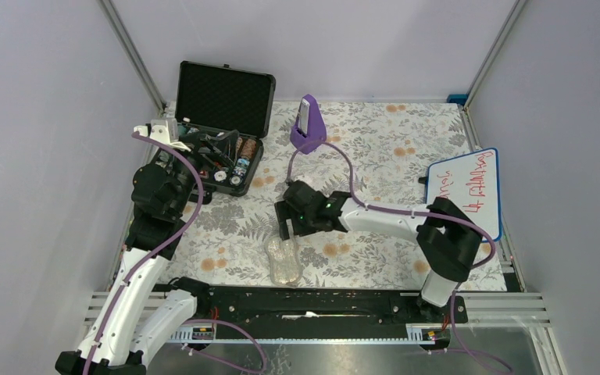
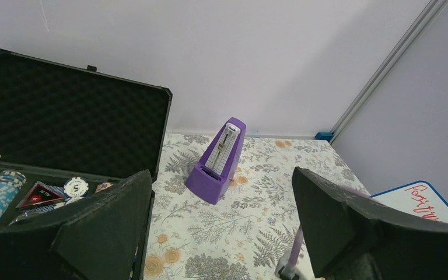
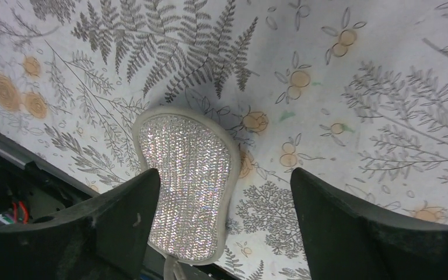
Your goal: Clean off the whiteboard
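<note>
The whiteboard (image 1: 467,190), white with a blue rim and red handwriting, lies at the table's right edge; a corner of it shows in the left wrist view (image 2: 421,201). A pale glittery cloth pad (image 1: 283,260) lies flat near the table's front edge, and it shows in the right wrist view (image 3: 188,184). My right gripper (image 1: 291,227) is open just above the pad, its jaws wide apart; the pad lies beside the left finger (image 3: 116,227). My left gripper (image 2: 224,233) is open and empty, held high over the black case (image 1: 220,127).
The open black case holds poker chips (image 2: 0,192) and cards at the back left. A purple metronome (image 1: 308,125) stands at the back middle, also in the left wrist view (image 2: 217,161). A black rail (image 1: 312,301) runs along the table's front edge.
</note>
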`<state>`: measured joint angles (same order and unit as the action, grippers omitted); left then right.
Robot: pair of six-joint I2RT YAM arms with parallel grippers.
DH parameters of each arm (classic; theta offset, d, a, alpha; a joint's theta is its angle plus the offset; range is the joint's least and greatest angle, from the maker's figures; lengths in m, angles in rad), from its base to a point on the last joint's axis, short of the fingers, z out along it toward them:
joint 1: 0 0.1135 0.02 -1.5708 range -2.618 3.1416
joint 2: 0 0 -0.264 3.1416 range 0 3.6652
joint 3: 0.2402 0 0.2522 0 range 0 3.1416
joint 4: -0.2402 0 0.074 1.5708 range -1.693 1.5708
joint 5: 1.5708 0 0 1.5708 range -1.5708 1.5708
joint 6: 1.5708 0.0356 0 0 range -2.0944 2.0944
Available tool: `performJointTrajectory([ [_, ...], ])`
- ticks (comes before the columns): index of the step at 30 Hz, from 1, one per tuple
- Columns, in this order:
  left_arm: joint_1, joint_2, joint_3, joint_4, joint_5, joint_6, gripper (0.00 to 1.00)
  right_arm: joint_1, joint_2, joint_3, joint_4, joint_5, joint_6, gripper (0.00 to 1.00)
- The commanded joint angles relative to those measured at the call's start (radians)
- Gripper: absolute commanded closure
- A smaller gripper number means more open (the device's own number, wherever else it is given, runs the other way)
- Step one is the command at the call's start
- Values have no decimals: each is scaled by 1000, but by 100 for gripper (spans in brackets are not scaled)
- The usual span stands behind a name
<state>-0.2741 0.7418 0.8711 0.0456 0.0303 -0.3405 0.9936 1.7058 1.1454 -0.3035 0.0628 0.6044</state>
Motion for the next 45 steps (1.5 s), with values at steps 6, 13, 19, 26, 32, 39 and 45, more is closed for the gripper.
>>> performJointTrajectory([
  [6, -5, -8, 40, 39, 5, -8, 1, 161, 61, 9, -17, 178, 164, 17],
  [13, -8, 2, 45, 33, 10, -6, 1, 217, 119, 15, -36, 221, 185, 34],
  [19, -8, 8, 46, 31, 12, -8, 1, 273, 194, 79, -125, 305, 195, 34],
  [26, -9, 11, 46, 32, 16, -9, 1, 287, 192, 47, -131, 391, 237, 61],
  [32, -11, 15, 45, 31, 19, -11, 1, 287, 98, 17, -144, 529, 213, 87],
  [39, -14, 27, 45, 30, 21, -10, 1, 241, 1, -24, -129, 588, 151, 100],
  [45, -13, 34, 48, 25, 24, -14, 1, 184, -54, -102, -47, 489, 113, 94],
])
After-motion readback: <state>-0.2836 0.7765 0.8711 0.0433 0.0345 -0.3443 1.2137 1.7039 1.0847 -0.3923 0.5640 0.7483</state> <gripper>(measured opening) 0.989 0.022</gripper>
